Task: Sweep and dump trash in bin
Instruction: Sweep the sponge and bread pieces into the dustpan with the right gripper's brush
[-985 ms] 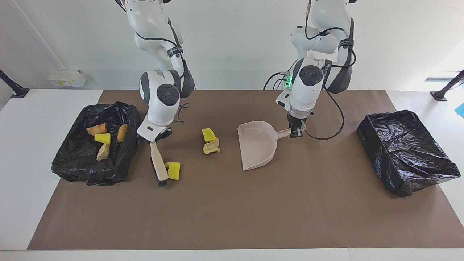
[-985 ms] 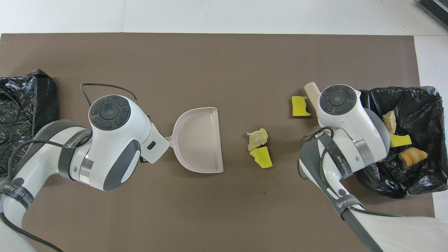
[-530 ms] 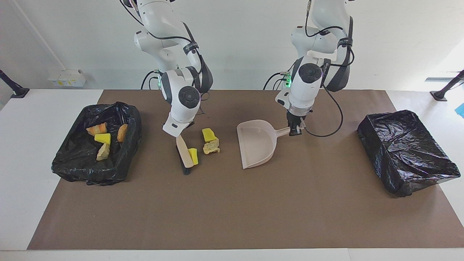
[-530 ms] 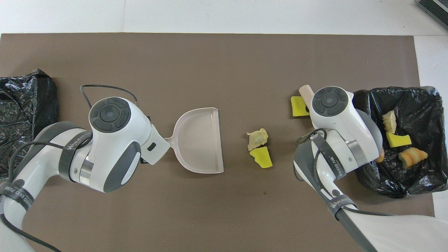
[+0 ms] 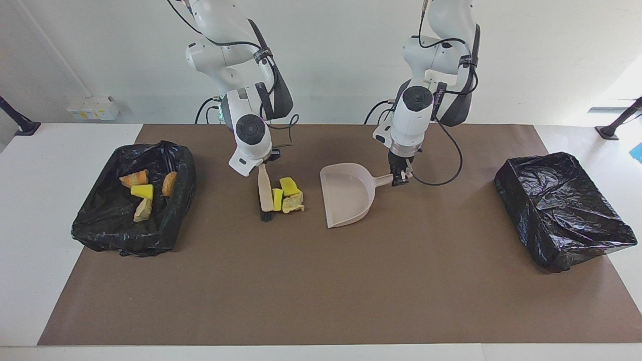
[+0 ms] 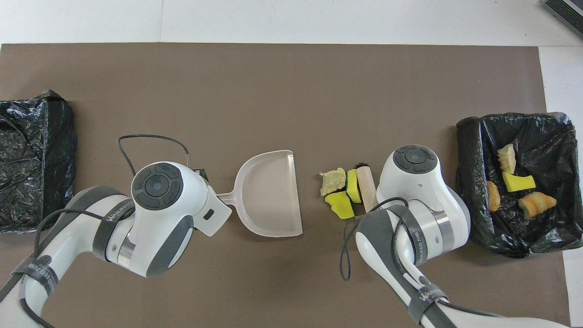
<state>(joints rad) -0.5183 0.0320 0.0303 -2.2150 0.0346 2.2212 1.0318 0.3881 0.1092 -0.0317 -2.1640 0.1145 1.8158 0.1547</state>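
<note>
Three chunks of trash lie together mid-mat: a yellow chunk pressed against the brush, another yellow chunk, and a pale beige lump. My right gripper is shut on the brush handle, bristles down on the mat. The beige dustpan rests on the mat, its mouth facing the chunks across a small gap. My left gripper is shut on its handle. Seen from overhead, both grippers are hidden under the hands.
A black-lined bin at the right arm's end holds several chunks. A second black-lined bin stands at the left arm's end. Brown mat covers the table's middle.
The right arm swept the brush and one yellow chunk toward the dustpan, up against the other two chunks. The left arm shifted the dustpan a little toward them.
</note>
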